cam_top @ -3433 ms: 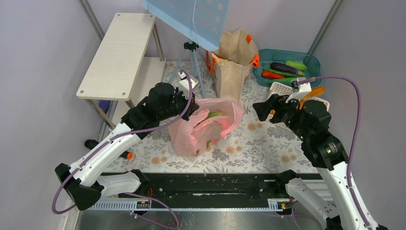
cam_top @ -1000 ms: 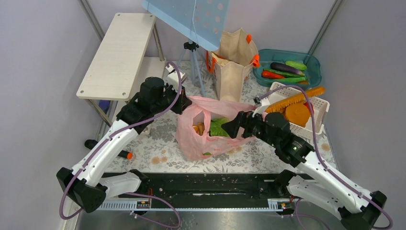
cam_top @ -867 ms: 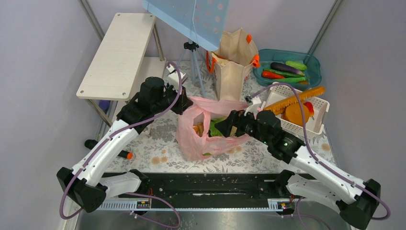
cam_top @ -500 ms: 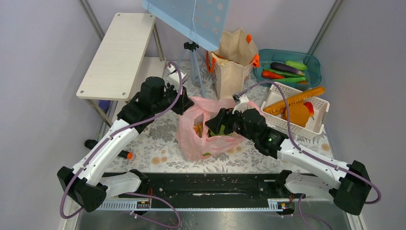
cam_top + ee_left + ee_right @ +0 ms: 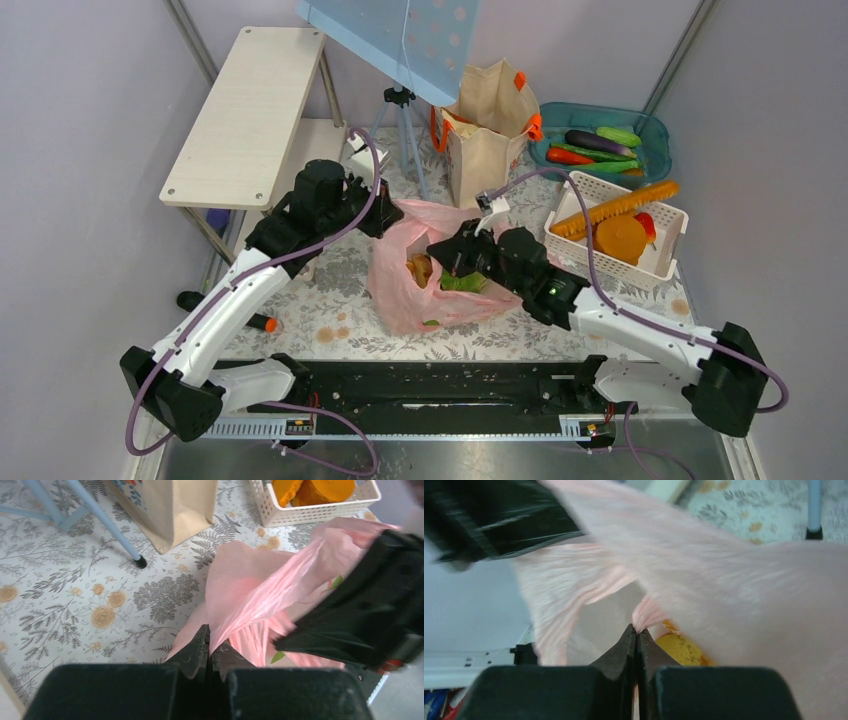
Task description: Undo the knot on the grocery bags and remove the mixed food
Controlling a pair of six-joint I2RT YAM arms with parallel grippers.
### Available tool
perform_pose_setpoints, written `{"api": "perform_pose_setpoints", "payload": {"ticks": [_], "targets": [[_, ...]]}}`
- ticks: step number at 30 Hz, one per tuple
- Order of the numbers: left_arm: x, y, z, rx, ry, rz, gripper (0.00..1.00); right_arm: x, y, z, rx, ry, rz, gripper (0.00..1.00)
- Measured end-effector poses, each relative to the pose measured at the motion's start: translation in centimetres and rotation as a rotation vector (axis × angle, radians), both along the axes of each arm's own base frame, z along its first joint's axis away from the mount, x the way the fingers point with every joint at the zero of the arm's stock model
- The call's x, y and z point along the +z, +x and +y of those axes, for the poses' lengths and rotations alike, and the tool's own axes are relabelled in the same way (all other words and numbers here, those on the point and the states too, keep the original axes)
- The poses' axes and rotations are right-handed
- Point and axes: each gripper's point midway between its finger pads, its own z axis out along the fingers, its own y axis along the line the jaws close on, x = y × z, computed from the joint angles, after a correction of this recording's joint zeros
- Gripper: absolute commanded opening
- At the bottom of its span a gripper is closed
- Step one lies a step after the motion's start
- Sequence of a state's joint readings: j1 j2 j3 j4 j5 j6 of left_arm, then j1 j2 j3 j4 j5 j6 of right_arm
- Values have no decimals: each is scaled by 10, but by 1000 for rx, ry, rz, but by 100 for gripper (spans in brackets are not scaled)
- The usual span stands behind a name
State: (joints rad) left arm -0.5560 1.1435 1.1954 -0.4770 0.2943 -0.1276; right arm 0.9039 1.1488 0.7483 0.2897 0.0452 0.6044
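The pink grocery bag (image 5: 400,295) lies open-mouthed on the flowered table between both arms. My left gripper (image 5: 386,216) is shut on the bag's far left edge; in the left wrist view the left gripper (image 5: 210,641) pinches a pulled-up sheet of the pink bag (image 5: 250,580). My right gripper (image 5: 442,256) reaches into the bag's mouth. In the right wrist view the right gripper (image 5: 636,630) is shut on a gathered fold of the pink bag (image 5: 734,580). Inside the bag lie mixed food pieces: a leafy green vegetable (image 5: 462,283) and a brown bread-like piece (image 5: 419,268), whose yellow-brown side (image 5: 680,649) shows beside the fold.
A beige tote (image 5: 490,130) with orange handles stands behind the bag. A white basket (image 5: 660,268) of orange foods sits at the right, a teal tray (image 5: 655,130) of vegetables behind it. A tripod (image 5: 400,110) and a wooden shelf (image 5: 250,100) stand at the back left.
My right arm swung left from the white basket into the bag's mouth, and its jaws went from open to shut on the plastic. The left arm kept its hold and moved a little to the left.
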Motion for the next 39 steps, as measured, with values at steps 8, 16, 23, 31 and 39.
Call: {"api": "perform_pose_setpoints", "payload": {"ticks": [8,16,23,31,39], "targets": [[-9,19,15,128,20,25,0,67,-64,-2,178,94,-271,0],[-20,26,16,155,14,79,0,37,-143,52,529,-75,-378,0],[-20,26,15,150,8,88,0,-13,-166,100,698,-277,-384,0],[-20,17,14,124,2,101,0,-77,-164,94,705,-418,-289,70],[-22,-18,27,67,-19,39,0,7,-174,54,663,-252,-346,100]]}}
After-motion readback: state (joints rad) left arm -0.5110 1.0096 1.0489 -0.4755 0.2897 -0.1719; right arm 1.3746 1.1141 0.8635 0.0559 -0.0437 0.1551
